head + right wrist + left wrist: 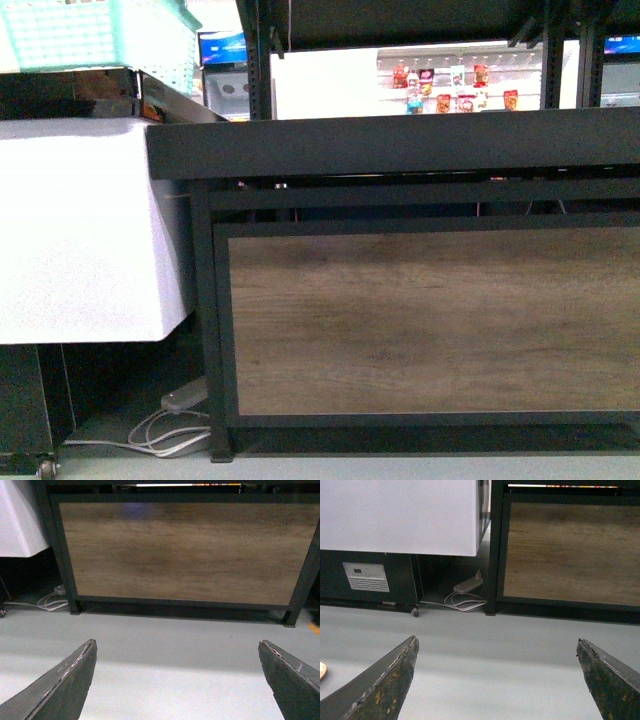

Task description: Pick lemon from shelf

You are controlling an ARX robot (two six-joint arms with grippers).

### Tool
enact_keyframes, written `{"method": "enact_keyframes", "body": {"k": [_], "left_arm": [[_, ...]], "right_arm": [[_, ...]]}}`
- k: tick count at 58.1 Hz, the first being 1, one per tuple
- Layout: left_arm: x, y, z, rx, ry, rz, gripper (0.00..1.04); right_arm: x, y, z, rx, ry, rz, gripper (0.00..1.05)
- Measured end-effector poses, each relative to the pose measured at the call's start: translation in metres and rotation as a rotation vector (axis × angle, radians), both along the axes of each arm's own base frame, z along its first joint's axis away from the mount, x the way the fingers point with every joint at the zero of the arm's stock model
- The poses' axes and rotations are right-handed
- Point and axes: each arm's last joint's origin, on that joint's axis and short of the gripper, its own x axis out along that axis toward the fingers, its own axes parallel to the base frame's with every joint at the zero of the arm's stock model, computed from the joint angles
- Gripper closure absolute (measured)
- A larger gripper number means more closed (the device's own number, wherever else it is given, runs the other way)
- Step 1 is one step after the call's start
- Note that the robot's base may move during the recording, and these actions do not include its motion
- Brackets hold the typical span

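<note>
The left gripper (496, 641) was open, its two dark, scuffed fingers (380, 685) spread wide with only grey floor (485, 670) between them. The right gripper (176, 643) was likewise open and held nothing. Both hung low above the floor, facing the base of the shelf (400, 145).

The shelf stood directly ahead in the front view. Its black tray edge ran across the frame at mid-height, with the brown wood-grain panel (430, 320) set in a black frame beneath it. The tray edge hid the tray surface from every camera, so the position, heading and long axis of the lemon could not be determined.

Adjacent items:
- A white cabinet (80, 230) stood just beside the shelf's left front post (200, 320). Its dark base carried a vent grille (366, 576) and a caster (415, 611).
- A teal basket (90, 35) sat above the cabinet.
- A power strip (182, 399) with a coiled white cable (150, 435) lay on the floor at the foot of that post.
- White shelves of snack packages (450, 85) showed well behind the upright posts.
</note>
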Motion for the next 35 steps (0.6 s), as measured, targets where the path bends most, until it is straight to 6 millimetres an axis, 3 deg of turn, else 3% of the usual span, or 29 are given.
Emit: {"method": "enact_keyframes", "body": {"k": [35], "left_arm": [[0.0,0.0,0.0,0.0,0.0,0.0,0.08]], "right_arm": [[0.0,0.0,0.0,0.0,0.0,0.0,0.07]]}}
